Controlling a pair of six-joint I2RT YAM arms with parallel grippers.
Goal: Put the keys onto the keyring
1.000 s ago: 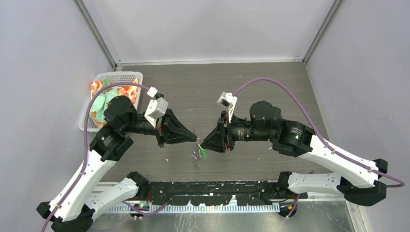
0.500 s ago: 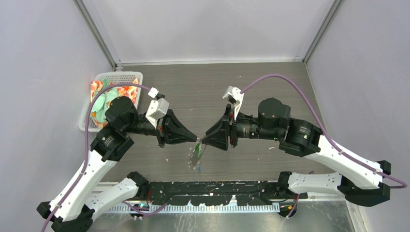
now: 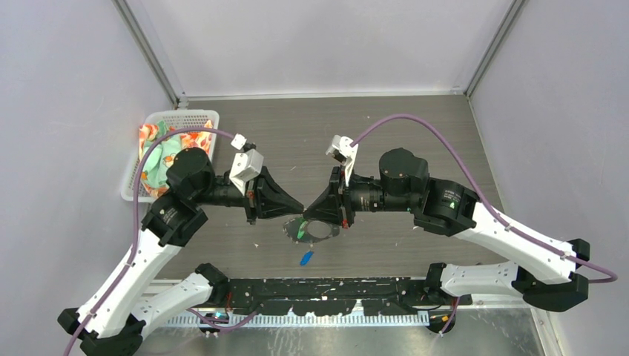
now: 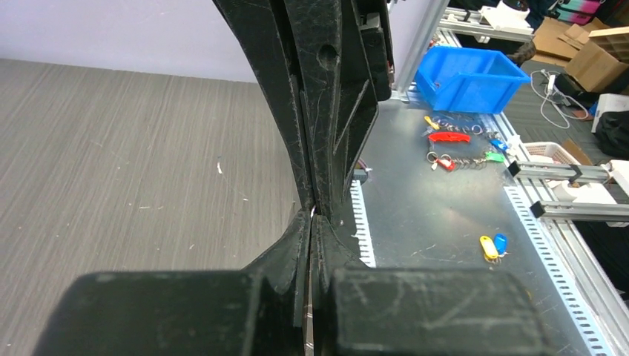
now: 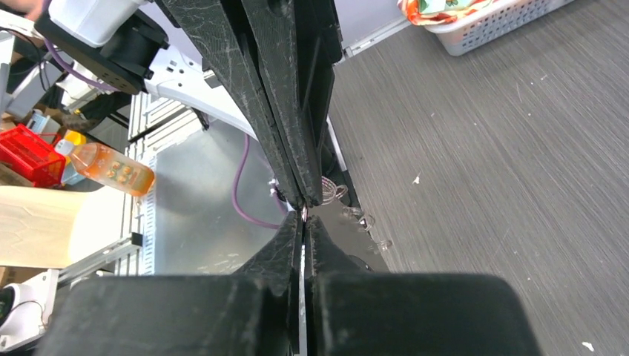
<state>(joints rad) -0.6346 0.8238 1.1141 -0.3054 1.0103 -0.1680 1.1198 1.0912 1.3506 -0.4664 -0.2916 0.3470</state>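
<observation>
The keyring [image 3: 326, 236] shows as a thin wire loop spread flat just below where my two grippers meet tip to tip above the middle of the table. The green key [image 3: 300, 233] hangs on the loop's left part. The blue key [image 3: 304, 258] hangs from the front of the ring. My left gripper [image 3: 298, 210] is shut, with a thin wire pinched between its jaws in the left wrist view [image 4: 312, 222]. My right gripper [image 3: 308, 215] is also shut on thin wire [image 5: 303, 222], and ring bits [image 5: 362, 218] show beside it.
A white basket [image 3: 130, 182] of colourful items stands at the table's left edge. A black rail [image 3: 334, 288] runs along the near edge between the arm bases. Grey walls close in the back and sides. A blue bin [image 4: 467, 74] and loose key tags [image 4: 493, 245] sit on the metal bench beyond.
The ring, which hung edge-on from the gripper tips, is now spread as a flat loop. The blue key still hangs from the ring. The right arm has shifted left and twisted.
</observation>
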